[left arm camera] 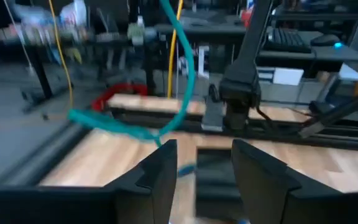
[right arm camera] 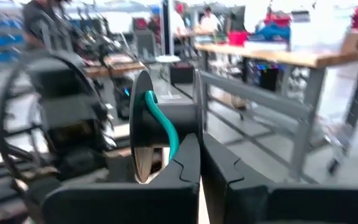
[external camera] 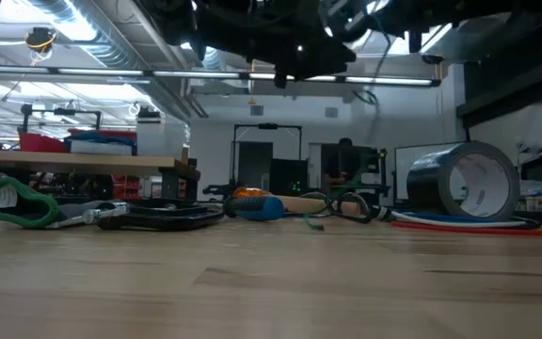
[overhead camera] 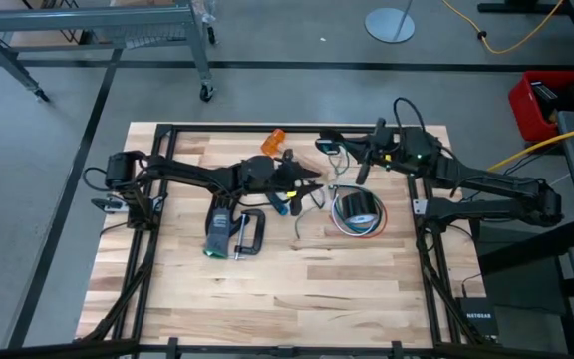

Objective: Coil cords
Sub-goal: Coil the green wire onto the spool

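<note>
Thin teal-green cord [left arm camera: 180,87] ran lengthwise between the arms above the wooden surface [overhead camera: 297,289], from the parted left hand [left arm camera: 199,167] to the shut right hand's [right arm camera: 201,163] spool.

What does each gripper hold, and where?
Right gripper pinches the spool by its thin rim; left gripper is open, holding nothing.

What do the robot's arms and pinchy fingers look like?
Both arms are dark, nearly black, built of long jointed segments with thin black cables looping along them. The left gripper has two chunky, flat black fingers that taper toward the tips. The right gripper has matching black fingers with notched inner edges. A small green light glows on the right arm.
</note>
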You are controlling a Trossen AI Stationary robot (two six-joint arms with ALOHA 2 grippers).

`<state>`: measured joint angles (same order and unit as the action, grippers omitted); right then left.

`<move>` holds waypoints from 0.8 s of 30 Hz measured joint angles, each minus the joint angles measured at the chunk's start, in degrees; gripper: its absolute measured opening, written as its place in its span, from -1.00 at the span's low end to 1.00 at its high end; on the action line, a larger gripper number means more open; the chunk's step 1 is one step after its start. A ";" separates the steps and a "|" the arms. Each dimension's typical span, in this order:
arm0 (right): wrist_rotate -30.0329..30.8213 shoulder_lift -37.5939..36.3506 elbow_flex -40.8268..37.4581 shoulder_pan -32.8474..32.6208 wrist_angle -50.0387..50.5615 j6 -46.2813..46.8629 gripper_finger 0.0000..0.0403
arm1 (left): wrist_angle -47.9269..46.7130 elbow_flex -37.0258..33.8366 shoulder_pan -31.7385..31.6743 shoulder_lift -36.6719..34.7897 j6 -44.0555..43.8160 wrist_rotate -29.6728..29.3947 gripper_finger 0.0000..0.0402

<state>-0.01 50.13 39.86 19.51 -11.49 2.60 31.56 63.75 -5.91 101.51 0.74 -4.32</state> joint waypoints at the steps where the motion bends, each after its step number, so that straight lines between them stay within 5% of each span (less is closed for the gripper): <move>1: -0.85 0.00 0.01 0.00 -1.29 0.01 -1.00 | 1.78 0.00 0.00 0.47 0.87 0.01 -0.27; 24: -1.66 0.01 0.02 0.00 -9.92 0.06 -1.00 | 9.43 -0.02 1.64 7.83 -2.28 1.03 -0.27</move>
<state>-1.67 50.14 39.88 19.51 -21.41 2.66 40.99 63.72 -4.27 109.34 -1.54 -3.29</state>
